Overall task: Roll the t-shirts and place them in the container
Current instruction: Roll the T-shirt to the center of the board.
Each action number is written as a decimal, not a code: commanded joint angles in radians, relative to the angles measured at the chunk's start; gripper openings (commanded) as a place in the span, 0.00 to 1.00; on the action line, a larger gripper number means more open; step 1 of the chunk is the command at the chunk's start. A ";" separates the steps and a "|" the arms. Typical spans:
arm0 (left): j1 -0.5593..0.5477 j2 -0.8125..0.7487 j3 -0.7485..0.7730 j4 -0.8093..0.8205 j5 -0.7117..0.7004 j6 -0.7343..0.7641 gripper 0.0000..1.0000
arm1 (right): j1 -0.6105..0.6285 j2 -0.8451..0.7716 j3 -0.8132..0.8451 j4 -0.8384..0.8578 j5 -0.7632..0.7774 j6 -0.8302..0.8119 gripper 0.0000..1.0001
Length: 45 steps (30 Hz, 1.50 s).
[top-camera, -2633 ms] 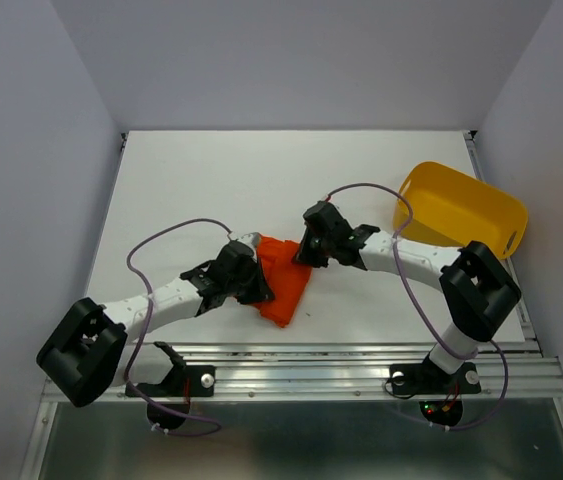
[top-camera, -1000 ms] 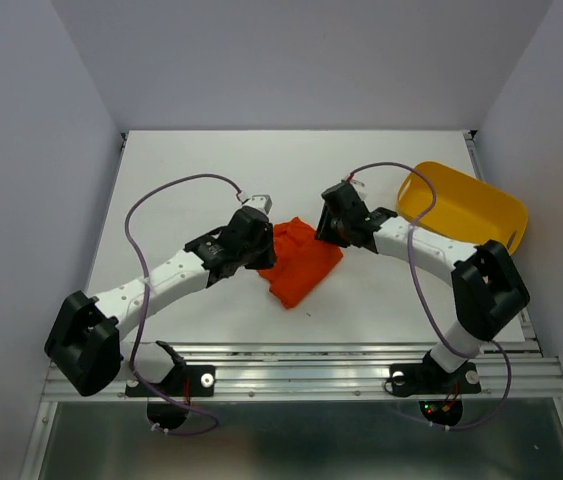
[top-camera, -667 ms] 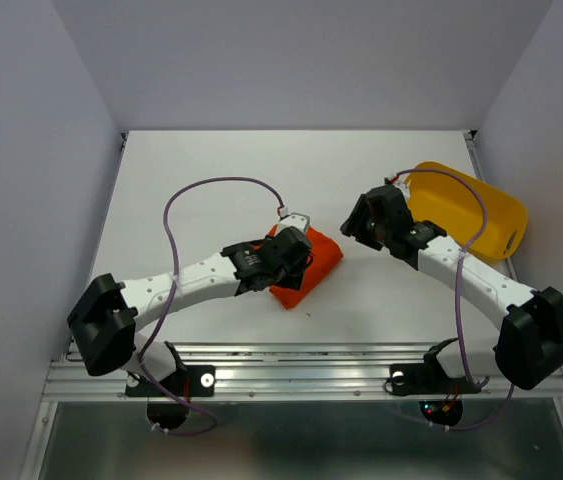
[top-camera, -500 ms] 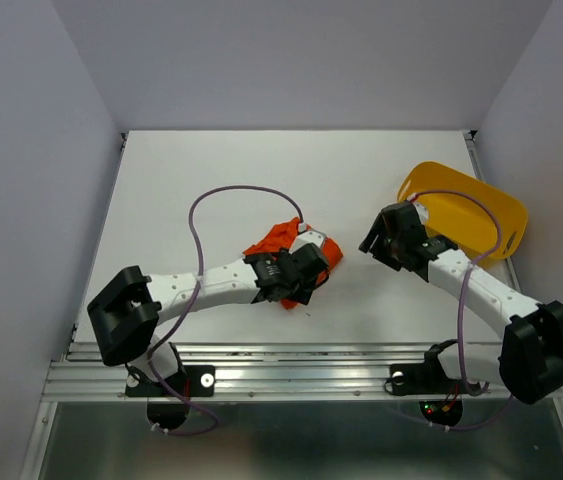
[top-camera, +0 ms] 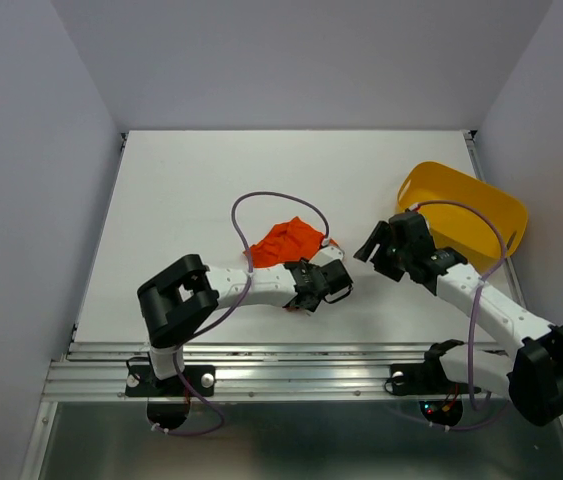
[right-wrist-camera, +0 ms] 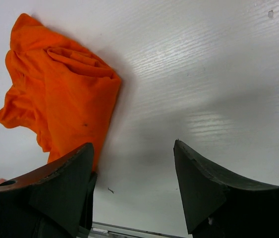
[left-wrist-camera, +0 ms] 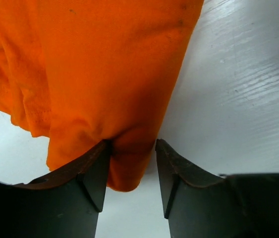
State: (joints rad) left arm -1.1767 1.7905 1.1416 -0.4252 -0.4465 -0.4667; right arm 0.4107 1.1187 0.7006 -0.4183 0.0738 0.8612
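Orange-red t-shirt (left-wrist-camera: 104,74) between left fingers (left-wrist-camera: 92,178)

Surface and material record
Orange-red t-shirt (left-wrist-camera: 104,74): knit cloth, matt, softly creased. Desk (right-wrist-camera: 203,74): white, smooth, faintly streaked, slight sheen. Yellow tub (top-camera: 461,215): smooth plastic. Left hand (left-wrist-camera: 132,145), right hand (right-wrist-camera: 132,145): black matt plastic fingers.
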 commanded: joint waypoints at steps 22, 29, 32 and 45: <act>0.210 -0.227 -0.177 0.318 0.552 0.128 0.00 | 0.042 0.240 -0.158 0.536 -0.356 0.182 0.94; 0.212 -0.227 -0.183 0.319 0.585 0.131 0.00 | 0.079 0.357 -0.124 0.676 -0.373 0.219 0.75; 0.212 -0.236 -0.189 0.318 0.580 0.131 0.00 | 0.079 0.378 -0.115 0.704 -0.373 0.231 0.66; 0.218 -0.255 -0.206 0.313 0.578 0.131 0.00 | 0.079 0.227 -0.127 0.644 -0.312 0.237 0.93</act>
State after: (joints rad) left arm -0.9592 1.5879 0.9440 -0.1360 0.1062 -0.3489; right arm 0.4801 1.4166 0.5552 0.2085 -0.2783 1.1011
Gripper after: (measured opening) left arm 0.059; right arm 0.895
